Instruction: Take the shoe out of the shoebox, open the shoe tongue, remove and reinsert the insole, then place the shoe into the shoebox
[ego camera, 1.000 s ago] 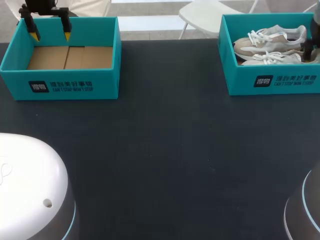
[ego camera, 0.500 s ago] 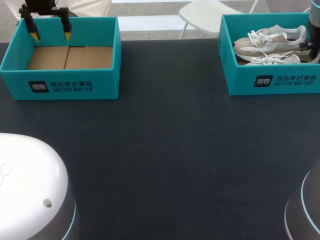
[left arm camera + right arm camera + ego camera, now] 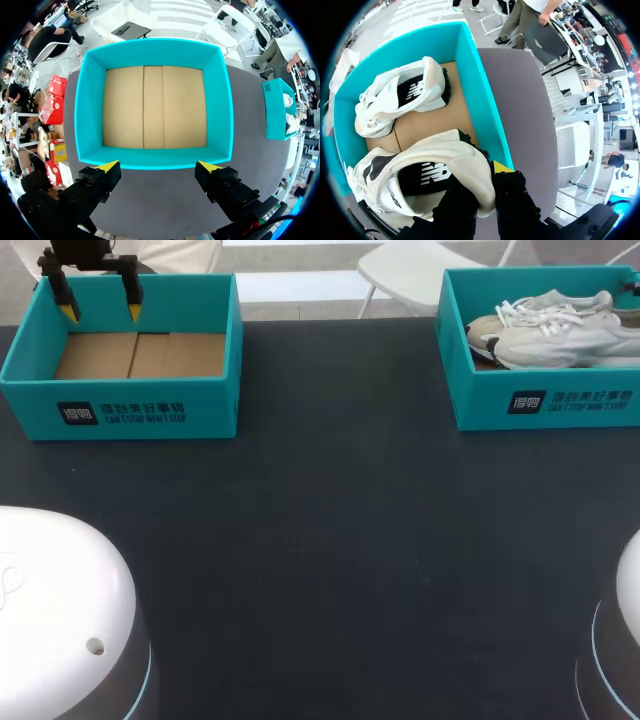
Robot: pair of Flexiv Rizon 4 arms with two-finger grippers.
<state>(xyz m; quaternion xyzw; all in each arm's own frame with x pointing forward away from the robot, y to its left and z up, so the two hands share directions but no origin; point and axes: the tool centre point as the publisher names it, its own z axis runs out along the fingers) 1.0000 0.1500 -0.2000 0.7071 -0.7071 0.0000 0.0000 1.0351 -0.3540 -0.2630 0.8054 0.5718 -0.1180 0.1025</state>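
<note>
Two white and beige shoes lie in the teal shoebox (image 3: 540, 400) at the table's far right. The nearer shoe (image 3: 570, 342) (image 3: 420, 170) is raised at its heel, sole side toward the box's front wall. My right gripper (image 3: 487, 185) is shut on that shoe's heel collar, one finger inside the shoe and one outside; in the head view it is almost past the right edge. The other shoe (image 3: 400, 100) (image 3: 555, 306) rests behind it on the cardboard floor. My left gripper (image 3: 100, 312) (image 3: 159, 167) hangs open above the other box, holding nothing.
An empty teal box (image 3: 120, 415) (image 3: 155, 107) with a bare cardboard floor stands at the far left. Black table (image 3: 330, 540) stretches between and in front of the two boxes. White robot bases (image 3: 60, 620) fill the near corners.
My right gripper has closed on the near shoe's heel and lifted it, tipping the shoe up in the box. The left arm has not moved.
</note>
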